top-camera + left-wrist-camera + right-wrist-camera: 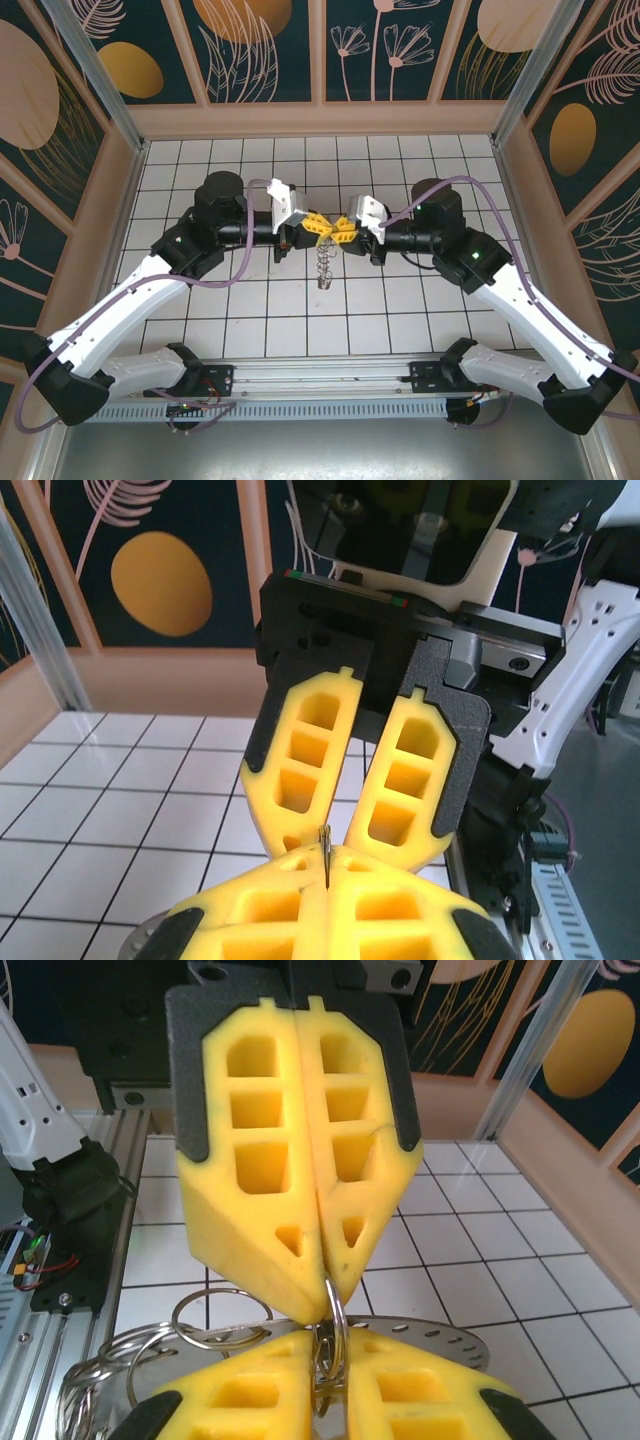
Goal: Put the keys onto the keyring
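Both sets of jaws are meeting tip to tip above the middle of the surface. The left jaws are pressing together on a thin loop of the keyring, and the right jaws are closing around it from the opposite side. The remaining loops are hanging straight down beneath, equally near both arms. Where the keys are cannot be told.

Looks matt and faintly porous in the yellow plastic fingers of the left hand and right hand, grainy in the black plastic backing, gleams as polished silvery metal in the keyring loops, shines glossy on the white tiled surface.
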